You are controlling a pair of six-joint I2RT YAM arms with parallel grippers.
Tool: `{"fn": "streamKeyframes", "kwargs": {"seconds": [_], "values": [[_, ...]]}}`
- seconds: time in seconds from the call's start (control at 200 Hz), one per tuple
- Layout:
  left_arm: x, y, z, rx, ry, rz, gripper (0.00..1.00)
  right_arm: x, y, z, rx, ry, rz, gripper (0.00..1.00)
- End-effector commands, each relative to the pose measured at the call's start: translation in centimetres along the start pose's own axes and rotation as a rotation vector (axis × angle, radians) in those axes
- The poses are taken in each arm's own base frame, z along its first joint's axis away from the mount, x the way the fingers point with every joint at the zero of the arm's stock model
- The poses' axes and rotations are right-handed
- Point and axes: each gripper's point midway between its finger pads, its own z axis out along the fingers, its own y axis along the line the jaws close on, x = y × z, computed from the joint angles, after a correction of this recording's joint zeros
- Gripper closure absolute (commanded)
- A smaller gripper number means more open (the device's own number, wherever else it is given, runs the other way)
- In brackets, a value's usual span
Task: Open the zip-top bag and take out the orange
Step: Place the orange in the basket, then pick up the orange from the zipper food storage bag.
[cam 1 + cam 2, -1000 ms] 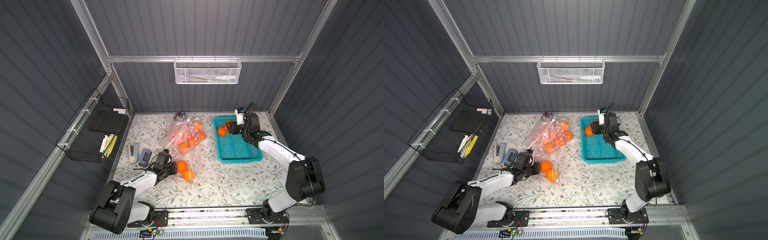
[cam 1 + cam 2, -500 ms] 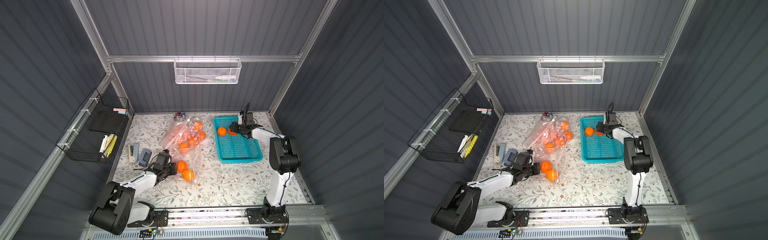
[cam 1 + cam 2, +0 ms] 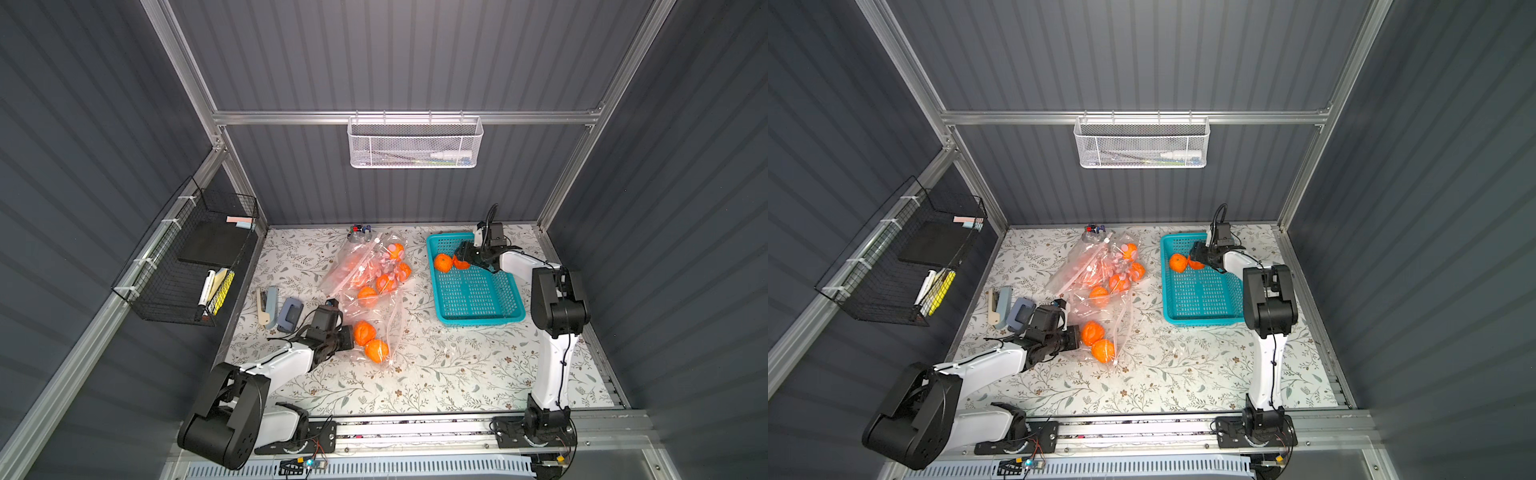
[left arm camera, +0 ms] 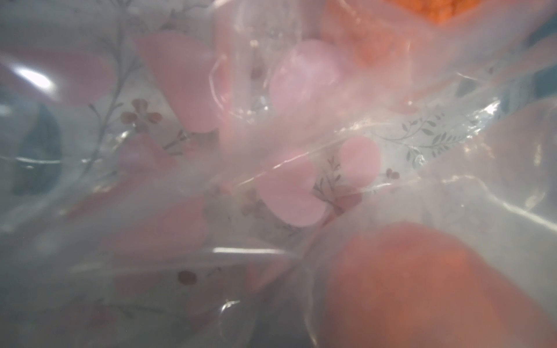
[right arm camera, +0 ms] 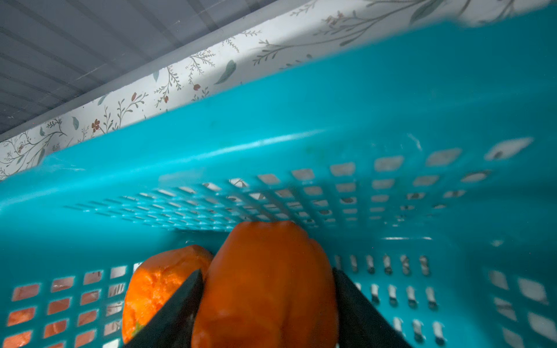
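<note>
The clear zip-top bag (image 3: 384,322) with pink spots lies mid-table, two oranges (image 3: 364,332) inside it. My left gripper (image 3: 347,336) sits at the bag's left edge, shut on the film. The left wrist view is filled by bag film (image 4: 271,150), and an orange (image 4: 422,286) shows blurred through it. My right gripper (image 3: 463,259) is low in the far end of the teal basket (image 3: 482,320). In the right wrist view, both black fingers (image 5: 184,301) press an orange (image 5: 268,301). A second orange (image 5: 156,286) lies just beside it.
Another bag (image 3: 357,266) holding several oranges lies behind the first. A stapler (image 3: 266,305) and a grey hole punch (image 3: 289,313) sit near the left edge. A black wire rack (image 3: 195,266) hangs on the left wall, a white mesh basket (image 3: 415,143) on the back wall.
My right gripper has come down into the basket's far end with its orange, beside the loose one, and its elbow has swung inward. The left arm and bag have not moved.
</note>
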Motion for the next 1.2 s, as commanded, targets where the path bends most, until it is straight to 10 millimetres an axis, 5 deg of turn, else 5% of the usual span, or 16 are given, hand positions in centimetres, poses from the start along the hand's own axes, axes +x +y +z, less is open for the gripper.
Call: {"fn": "streamKeyframes", "kwargs": {"seconds": [0.0, 0.16, 0.31, 0.44, 0.615, 0.725, 0.84, 1.196], "values": [[3.4, 1.6, 0.3, -0.050, 0.125, 0.003, 1.00, -0.3, 0.1, -1.5, 0.023, 0.006, -0.011, 0.26], [3.4, 1.6, 0.3, -0.050, 0.126, 0.003, 1.00, -2.6, 0.6, -6.8, 0.084, -0.076, -0.070, 0.21], [3.4, 1.6, 0.3, -0.051, 0.123, 0.004, 1.00, -1.8, 3.0, -12.9, 0.008, -0.123, -0.111, 0.28], [3.4, 1.6, 0.3, -0.052, 0.122, 0.005, 1.00, 3.3, 9.3, -16.8, -0.275, -0.085, -0.199, 0.42], [3.3, 1.6, 0.3, -0.054, 0.122, 0.007, 1.00, 14.7, 18.7, -19.5, -0.593, 0.057, -0.511, 0.59], [3.2, 1.7, 0.3, -0.057, 0.118, 0.007, 1.00, 20.3, 22.3, -19.7, -0.729, 0.117, -0.662, 0.70], [3.3, 1.7, 0.2, -0.056, 0.116, 0.007, 1.00, 23.7, 23.5, -18.1, -0.743, 0.215, -0.703, 0.79], [3.3, 1.8, 0.2, -0.061, 0.115, 0.006, 1.00, 28.4, 23.8, -12.9, -0.676, 0.347, -0.775, 0.82]]}}
